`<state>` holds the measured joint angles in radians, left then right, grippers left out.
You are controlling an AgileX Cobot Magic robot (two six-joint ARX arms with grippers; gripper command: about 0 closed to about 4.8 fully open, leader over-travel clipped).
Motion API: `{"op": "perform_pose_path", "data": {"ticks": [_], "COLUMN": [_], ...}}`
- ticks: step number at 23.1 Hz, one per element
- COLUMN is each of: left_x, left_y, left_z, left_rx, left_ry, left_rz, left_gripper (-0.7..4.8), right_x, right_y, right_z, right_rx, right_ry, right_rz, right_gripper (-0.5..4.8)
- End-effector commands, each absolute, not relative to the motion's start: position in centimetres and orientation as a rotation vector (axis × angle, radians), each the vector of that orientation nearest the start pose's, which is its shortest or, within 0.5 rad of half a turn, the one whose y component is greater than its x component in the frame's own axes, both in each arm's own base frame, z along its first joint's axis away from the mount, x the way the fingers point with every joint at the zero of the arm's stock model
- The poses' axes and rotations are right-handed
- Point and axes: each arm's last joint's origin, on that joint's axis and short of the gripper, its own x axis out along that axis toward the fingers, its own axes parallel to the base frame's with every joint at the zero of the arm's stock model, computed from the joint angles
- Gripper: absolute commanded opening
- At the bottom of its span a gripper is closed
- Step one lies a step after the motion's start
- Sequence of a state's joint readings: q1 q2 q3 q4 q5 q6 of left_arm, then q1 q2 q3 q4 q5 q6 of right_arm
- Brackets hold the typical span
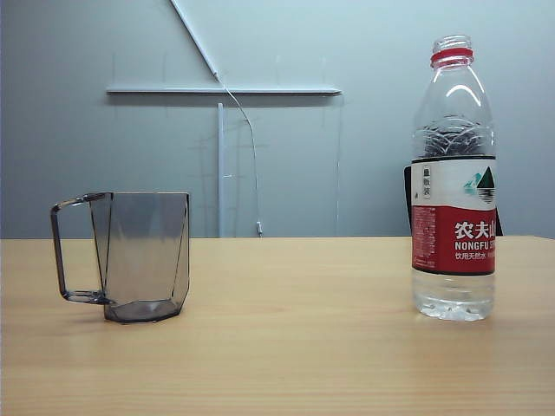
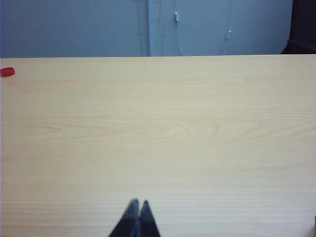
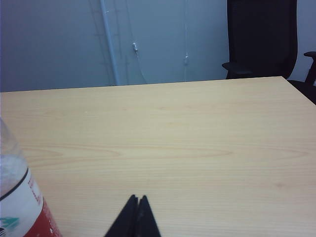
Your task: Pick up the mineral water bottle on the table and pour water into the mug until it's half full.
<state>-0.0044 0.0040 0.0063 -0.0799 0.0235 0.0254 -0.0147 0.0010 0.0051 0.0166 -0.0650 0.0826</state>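
The mineral water bottle point(image 1: 453, 178) stands upright and uncapped on the right of the table point(image 1: 295, 347), holding water point(image 1: 453, 303) to above its label. The smoky grey mug point(image 1: 139, 256) stands on the left, handle pointing left, and looks empty. Neither gripper shows in the exterior view. In the right wrist view my right gripper point(image 3: 138, 198) is shut on nothing above bare wood, with the bottle point(image 3: 19, 207) off to one side. In the left wrist view my left gripper point(image 2: 139, 202) is shut, nothing between its fingertips; the mug is out of that view.
A small red cap-like object point(image 2: 7, 72) lies near the table's far edge in the left wrist view. A dark office chair point(image 3: 261, 39) stands beyond the table's far corner. A grey wall with white cable ducts point(image 1: 221, 89) runs behind the table.
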Motion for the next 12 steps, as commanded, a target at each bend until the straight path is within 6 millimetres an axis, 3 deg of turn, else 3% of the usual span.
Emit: {"op": "perform_pose_path", "data": {"ticks": [1, 8, 12], "left_x": [9.7, 9.7, 9.4], "left_y": [-0.1, -0.4, -2.3], "left_z": [15.9, 15.9, 15.9], "left_rx": [0.022, 0.023, 0.032], "left_ry": [0.07, 0.07, 0.067], "left_rz": [-0.03, -0.049, -0.226], "left_gripper": [-0.02, -0.02, -0.02], "right_x": [9.8, 9.8, 9.7], "right_y": [0.1, 0.1, 0.4], "right_z": [16.7, 16.7, 16.7], "right_rx": [0.08, 0.082, 0.216], "right_ry": [-0.029, -0.028, -0.017], "right_rz": [0.057, 0.062, 0.165], "right_gripper": [-0.01, -0.01, -0.01]}}
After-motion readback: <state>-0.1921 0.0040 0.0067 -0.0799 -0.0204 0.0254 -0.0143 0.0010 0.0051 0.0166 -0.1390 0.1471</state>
